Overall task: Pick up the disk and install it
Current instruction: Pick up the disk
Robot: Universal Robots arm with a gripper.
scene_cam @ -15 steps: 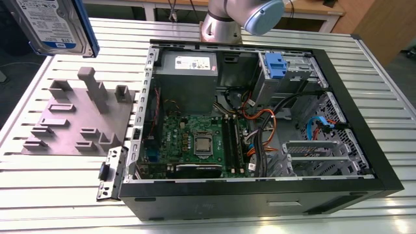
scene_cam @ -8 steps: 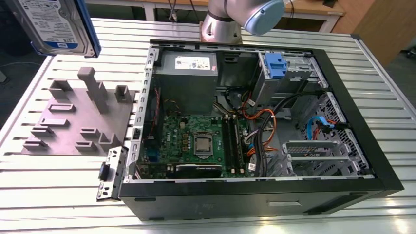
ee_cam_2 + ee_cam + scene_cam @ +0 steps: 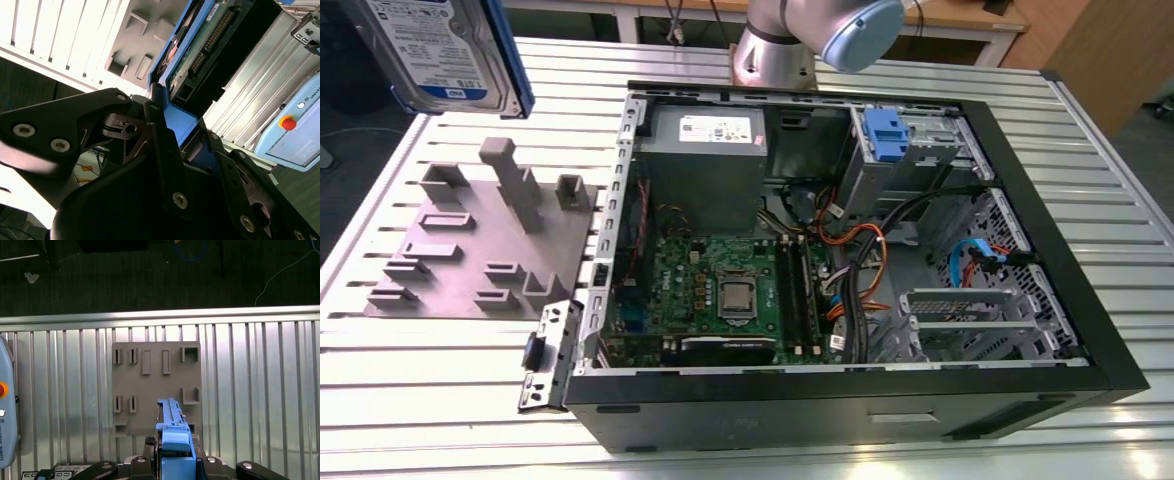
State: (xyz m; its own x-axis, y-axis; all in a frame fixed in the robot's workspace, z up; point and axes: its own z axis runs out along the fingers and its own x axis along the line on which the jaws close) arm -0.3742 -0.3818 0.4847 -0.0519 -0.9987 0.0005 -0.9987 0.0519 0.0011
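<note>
Gripper (image 3: 181, 127): disk (image 3: 200, 42) clamped btwn jaws

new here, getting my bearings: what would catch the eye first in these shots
The disk hangs in the air at the exterior view's upper left; the second wrist view shows the gripper shut on it. An open computer case lies on the slatted table, motherboard bare, with a grey fixture plate at the exterior view's left of it.
</note>
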